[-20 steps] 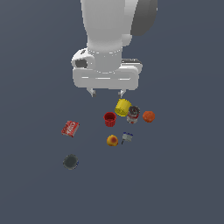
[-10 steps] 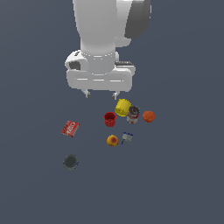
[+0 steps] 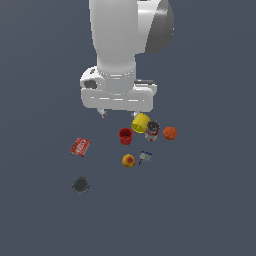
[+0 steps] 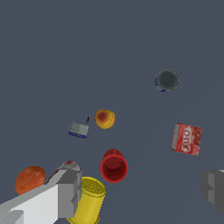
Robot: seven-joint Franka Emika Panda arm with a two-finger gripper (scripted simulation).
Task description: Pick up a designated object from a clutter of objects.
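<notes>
A white Panda arm hangs above a scatter of small items on a dark grey floor, its gripper (image 3: 119, 114) empty and raised clear of everything; the wrist view shows the two grey fingers (image 4: 70, 192) standing wide apart, nothing between them; the designated object (image 3: 145, 157), a tiny blue, white and grey angular piece, lies on the near side of the cluster, just beside the yellow-red ball (image 3: 128, 160) on the exterior view's right of it, apart from it but only narrowly; farther back sit the red cup (image 3: 125, 136), the yellow cup (image 3: 140, 122) tipped on its side, the dark-topped can (image 3: 152, 130) close against it and the orange ball (image 3: 170, 133) at the exterior view's right; the flat red box (image 3: 79, 146) and the dark round disc (image 3: 80, 185) lie well apart on the exterior view's left; the gripper looks to be over the far edge of the cluster, not yet over its target, so a descent from here would likely land on the cups; the greater risk, in my judgement, is the ball: a finger coming down on that side could nudge it away or get pinched with the piece, and so small and angular an item may twist or squirt out if the fingers meet it off-centre.
</notes>
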